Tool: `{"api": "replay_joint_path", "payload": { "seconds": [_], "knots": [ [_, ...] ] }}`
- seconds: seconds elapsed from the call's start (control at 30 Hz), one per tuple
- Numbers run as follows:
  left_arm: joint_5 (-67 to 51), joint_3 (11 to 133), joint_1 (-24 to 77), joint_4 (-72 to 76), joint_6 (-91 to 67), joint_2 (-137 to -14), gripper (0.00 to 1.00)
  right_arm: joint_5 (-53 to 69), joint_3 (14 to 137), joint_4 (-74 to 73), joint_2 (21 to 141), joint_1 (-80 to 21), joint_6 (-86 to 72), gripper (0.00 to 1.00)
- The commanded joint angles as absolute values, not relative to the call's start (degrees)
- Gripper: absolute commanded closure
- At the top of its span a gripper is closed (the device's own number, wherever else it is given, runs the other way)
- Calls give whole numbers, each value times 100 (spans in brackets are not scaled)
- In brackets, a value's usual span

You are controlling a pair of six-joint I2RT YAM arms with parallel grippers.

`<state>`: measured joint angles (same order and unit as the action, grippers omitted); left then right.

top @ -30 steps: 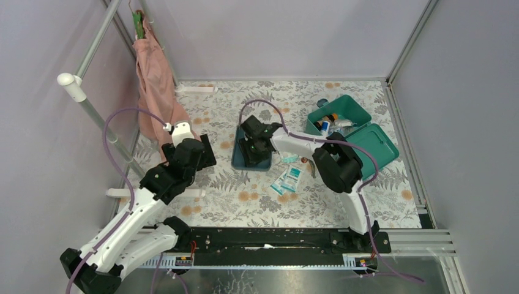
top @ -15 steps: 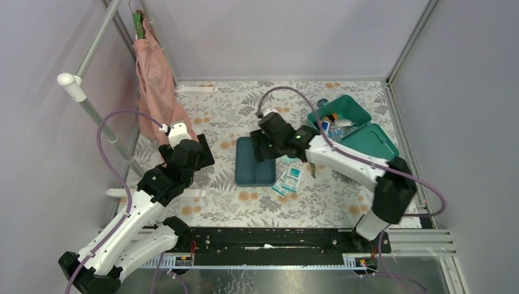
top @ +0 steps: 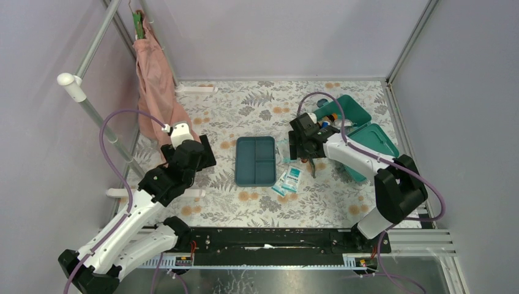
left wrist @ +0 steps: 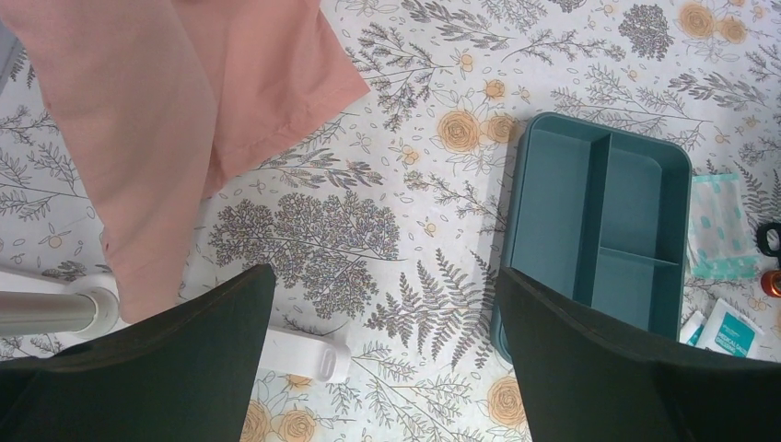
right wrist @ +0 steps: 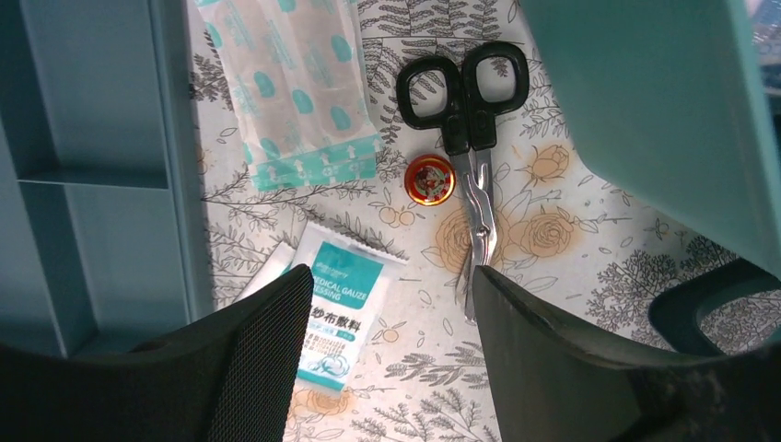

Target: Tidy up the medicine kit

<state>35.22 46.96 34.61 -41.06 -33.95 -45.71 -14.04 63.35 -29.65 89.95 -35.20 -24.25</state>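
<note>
On the floral tablecloth [top: 220, 110], your left gripper [left wrist: 385, 276] hangs spread and empty beside the pink cloth [top: 153, 86]. The divided tray [top: 256, 160] at mid-table holds nothing. Just right of it lie a plaster pack [right wrist: 295, 83], a gauze packet [right wrist: 336, 313], a small red tin [right wrist: 430, 179] and scissors [right wrist: 470, 138], with your right gripper [right wrist: 391, 276] spread and empty above them. At far right the medicine kit [top: 354, 104] stands lid-open, with a few bottles [top: 324, 125] inside. Sorting looks barely begun: the loose items are not yet packed.

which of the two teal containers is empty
The flat, darker divided tray: all its compartments are bare, while the deeper, open-lidded medicine kit has things inside.
</note>
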Motion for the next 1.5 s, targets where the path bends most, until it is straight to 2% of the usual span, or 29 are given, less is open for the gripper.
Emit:
{"api": "replay_joint_path", "payload": {
  "seconds": [0.0,0.43,0.97,1.47],
  "knots": [
    [3656,4663,3539,-4135,-3426,-4562,1,-1489,6622,-2888,9373,-3448,-2100,28],
    [3656,4658,3656,-4139,-3423,-4639,1,-1036,6748,-2684,10194,-3222,-1848,35],
    [3665,4663,3694,-4130,-3426,-4649,1,-1050,6864,-2620,10603,-3084,-1680,45],
    [3656,4663,3709,-4129,-3419,-4676,1,-858,6784,-2682,10377,-3077,-1637,63]
  ]
}}
